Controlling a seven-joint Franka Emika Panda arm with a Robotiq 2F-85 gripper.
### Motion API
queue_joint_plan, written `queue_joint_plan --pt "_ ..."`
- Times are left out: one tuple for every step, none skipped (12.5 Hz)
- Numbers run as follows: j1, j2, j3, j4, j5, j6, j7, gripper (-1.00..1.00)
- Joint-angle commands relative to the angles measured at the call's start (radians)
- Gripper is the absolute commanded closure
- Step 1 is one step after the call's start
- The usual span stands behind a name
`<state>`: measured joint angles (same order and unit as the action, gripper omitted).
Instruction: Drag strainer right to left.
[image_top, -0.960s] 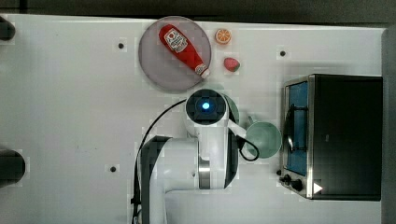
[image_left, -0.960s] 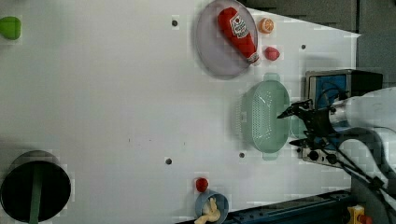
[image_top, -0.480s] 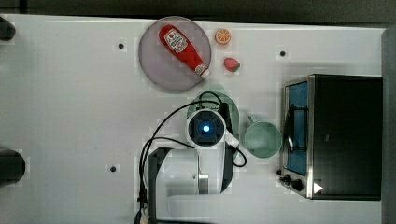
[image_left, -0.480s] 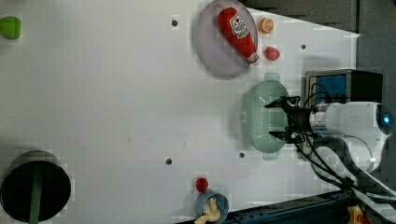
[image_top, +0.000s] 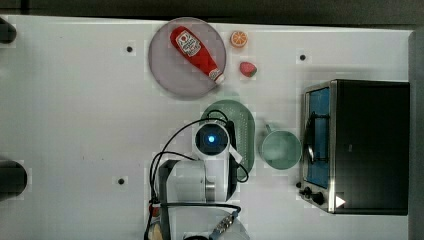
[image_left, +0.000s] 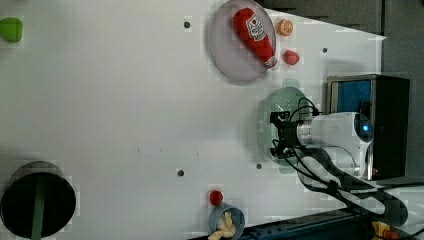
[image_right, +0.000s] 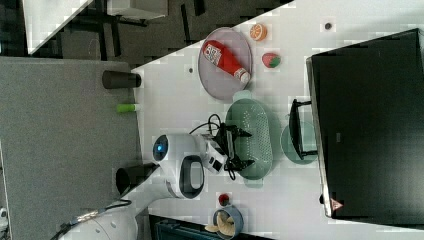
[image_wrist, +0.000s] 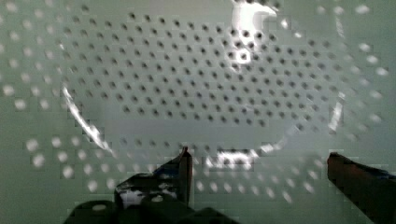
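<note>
A: Can any writing be read?

B: The red ketchup bottle (image_top: 196, 48) has a white label with red print, too small to make out. It lies on the grey plate (image_top: 165, 70) at the upper middle of the top view. The black oven (image_top: 370, 145) at the top view's right has a small white triangle mark at its lower corner, no words.

A: Where is the strainer?

B: The strainer (image_top: 242, 131) sits in the middle of the top view, just below the plate and left of the mint cup (image_top: 280, 149), which stands between it and the oven. In the wrist view its holed bottom (image_wrist: 196, 88) is seen from very close.

A: And the gripper?

B: The gripper (image_right: 239, 148) reaches down into the strainer, its jaws spread wide with nothing between them (the black fingers (image_wrist: 180, 170) hang just above the holes).

A: What else is nearby?

B: An orange slice (image_top: 238, 39) and a strawberry (image_top: 247, 69) lie to the plate's right in the top view. The arm (image_top: 212, 150) covers the strainer's left half there, with black cables (image_top: 170, 150) looping beside it. In the left view a small red ball (image_left: 216, 197) lies near a blue bowl (image_left: 226, 220) at the lower edge, and a green thing (image_left: 11, 29) at the upper left.
</note>
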<state>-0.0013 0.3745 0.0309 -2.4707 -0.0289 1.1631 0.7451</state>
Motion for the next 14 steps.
queue_joint_plan --pt "0.028 -0.016 0.023 0.015 0.002 0.023 0.123 -1.00" --pt "0.035 -0.016 0.028 0.017 0.002 0.028 0.123 -1.00" --pt "0.042 -0.015 0.033 0.018 0.002 0.028 0.123 -1.00" --pt "0.050 -0.015 0.040 0.018 0.003 0.027 0.124 -1.00" --pt "0.058 -0.015 0.050 0.020 0.005 0.027 0.124 -1.00" --pt "0.067 -0.014 0.059 0.020 0.010 0.022 0.124 -1.00" --pt "0.078 -0.014 0.067 0.021 0.019 0.021 0.124 -1.00" --pt "0.091 -0.014 0.074 0.027 0.036 0.019 0.125 -1.00" --pt "0.104 -0.013 0.081 0.031 0.059 0.011 0.125 -1.00" --pt "0.119 -0.013 0.085 0.034 0.081 0.009 0.125 -1.00" --pt "0.134 -0.012 0.089 0.036 0.104 0.008 0.125 -1.00" --pt "0.151 -0.011 0.093 0.038 0.126 0.006 0.125 -1.00" --pt "0.169 -0.008 0.094 0.046 0.149 -0.003 0.125 -1.00" --pt "0.189 -0.005 0.094 0.055 0.168 -0.013 0.126 -1.00"
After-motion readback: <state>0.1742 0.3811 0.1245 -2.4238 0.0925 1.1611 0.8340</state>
